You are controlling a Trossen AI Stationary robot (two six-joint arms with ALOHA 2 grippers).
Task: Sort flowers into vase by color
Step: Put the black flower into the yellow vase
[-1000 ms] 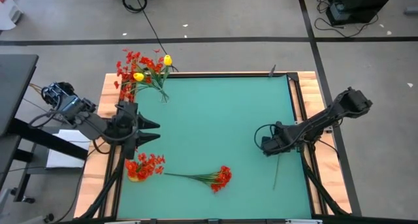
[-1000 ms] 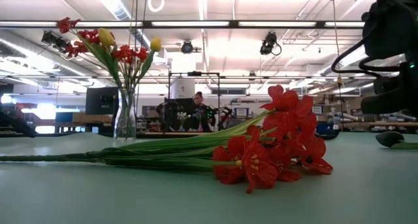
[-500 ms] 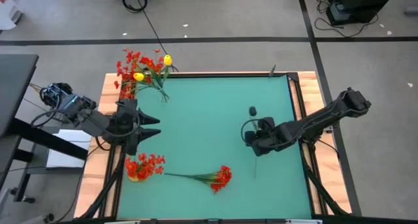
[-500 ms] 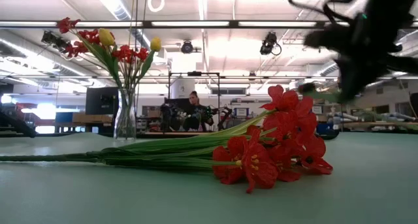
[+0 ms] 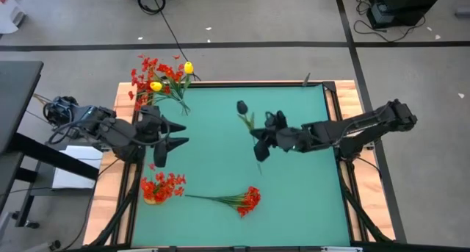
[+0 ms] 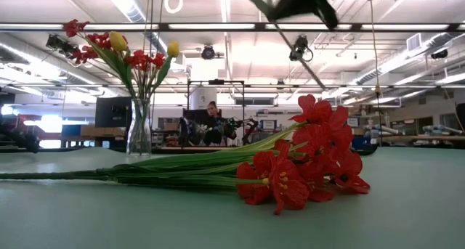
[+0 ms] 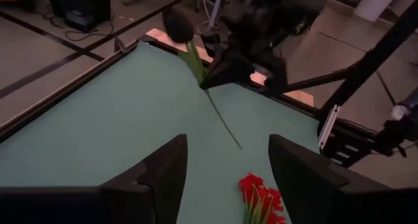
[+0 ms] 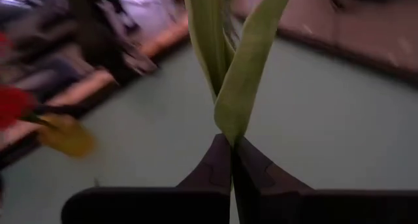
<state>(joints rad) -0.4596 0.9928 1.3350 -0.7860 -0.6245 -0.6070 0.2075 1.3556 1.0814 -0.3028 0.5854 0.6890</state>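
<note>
Right hand (image 5: 258,148) raised over the middle of the green worktop (image 5: 294,200), fingers pressed together on the thin green stem of a single dark-budded artificial flower (image 5: 244,115). Stem nipped between the dark fingertips (image 8: 222,160) in the right wrist view, two long green leaves rising from the grip. Bud seen pointing toward the far-left corner in the high view, tail of the stem hanging past the hand. Flower clear of the worktop; seen from the left wrist as a dark bud (image 7: 177,23) over a slanting stem.

Left hand (image 5: 178,132) at the left edge of the worktop, fingers spread apart, nothing between them; both dark fingers (image 7: 160,175) visible in the left wrist view with green surface and red blossoms lying on it in the gap.

Clear glass vase (image 6: 139,129) at the far-left corner, upright, holding red sprays and two yellow buds (image 5: 189,67) together.

Loose spray of red blossoms with long green stems (image 5: 247,200) lying flat near the front edge, blossom end toward the right; large in the low view (image 6: 305,162). Second cluster of red blossoms (image 5: 161,186) at the front-left edge, a yellow object beneath it, kind not discernible.

Person in the room beyond (image 6: 213,122), well behind the worktop.
</note>
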